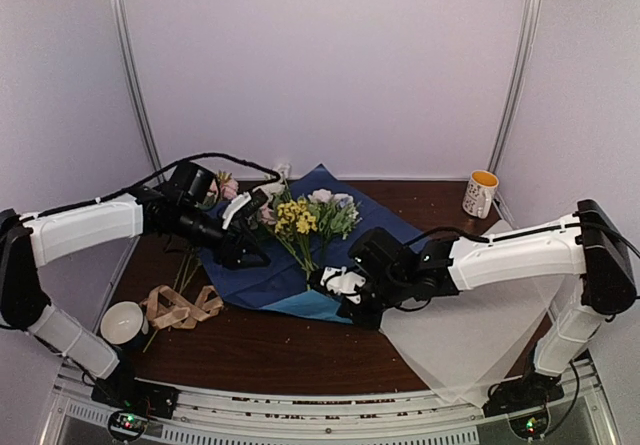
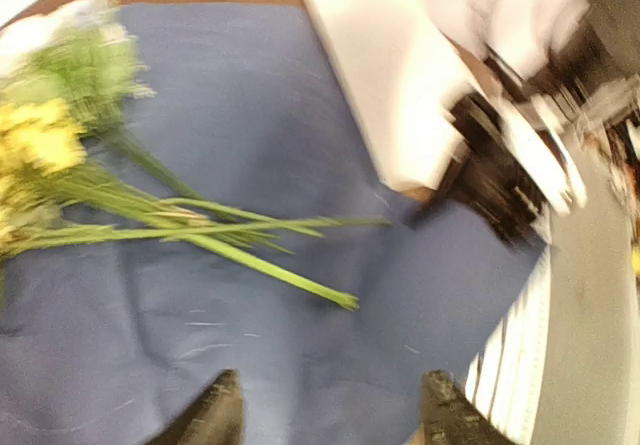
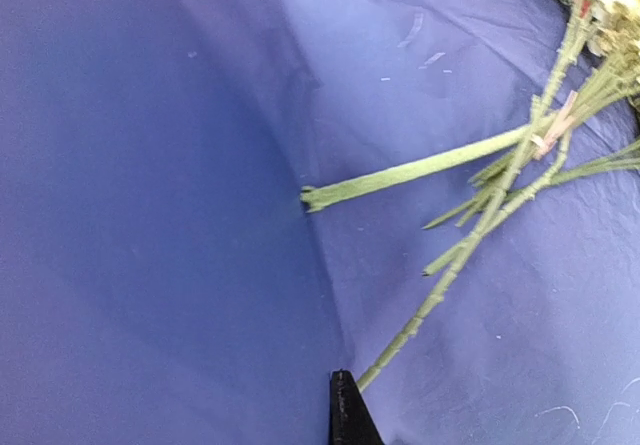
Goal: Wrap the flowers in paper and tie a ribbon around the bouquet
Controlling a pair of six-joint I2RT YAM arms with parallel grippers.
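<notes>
**Top view.** The flowers (image 1: 300, 220) lie on the paper (image 1: 245, 283) at mid-table, with the ribbon (image 1: 180, 305) on the left beside it.

**Left wrist.** My left gripper (image 2: 325, 420) is released over bare sheet, the stems just beyond it.

**Right wrist.** My right gripper (image 3: 342, 417) is clenched, seemingly pinching the paper's near edge, which stands up in a fold.

I judge the sheet light, limp and crease-prone. I would take it at an edge and the slender stems low.

Nothing legible anywhere. The mug (image 1: 481, 193) at far right carries small dark marks, perhaps print, too small to read.
</notes>
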